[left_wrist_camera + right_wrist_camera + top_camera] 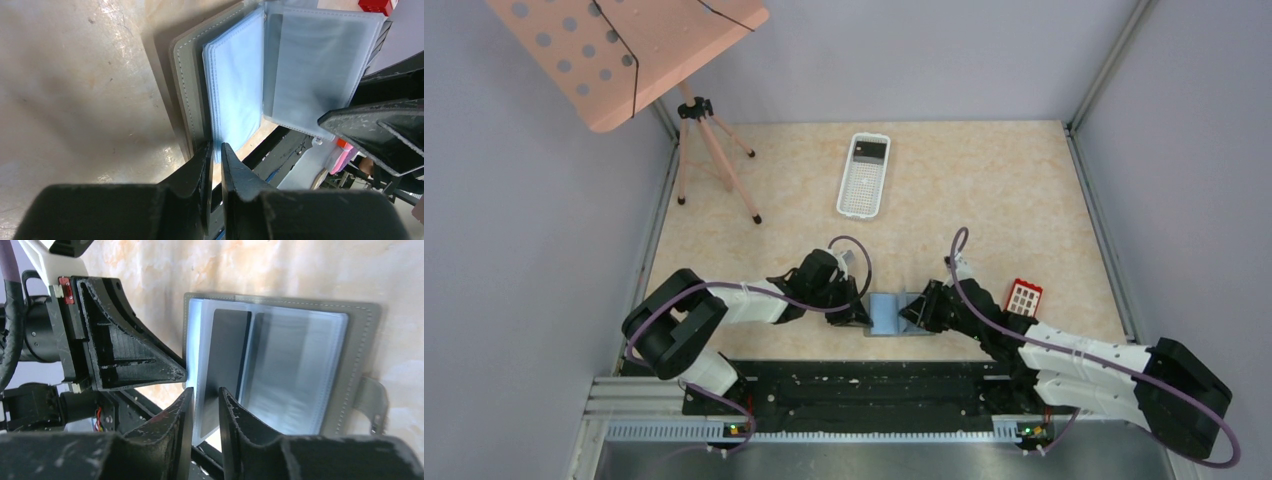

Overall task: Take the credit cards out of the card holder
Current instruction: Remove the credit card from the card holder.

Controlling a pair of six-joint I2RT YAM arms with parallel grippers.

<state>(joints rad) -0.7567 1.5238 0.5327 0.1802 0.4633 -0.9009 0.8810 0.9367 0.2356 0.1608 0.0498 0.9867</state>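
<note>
Right wrist view shows the right claw [205, 390] still part open around the near edge of the dark credit card [227, 355] just ahead, while the left claw [216, 150] clamps the open card holder [187, 90] opposite, so close the right claw, then pull straight back slowly, watching the sleeve [300, 365] doesn't follow.

Lab cell: grey partition walls [514, 250], tripod [709, 150], mounting rail [874, 385].

No text, label, brand or number is readable anywhere.
</note>
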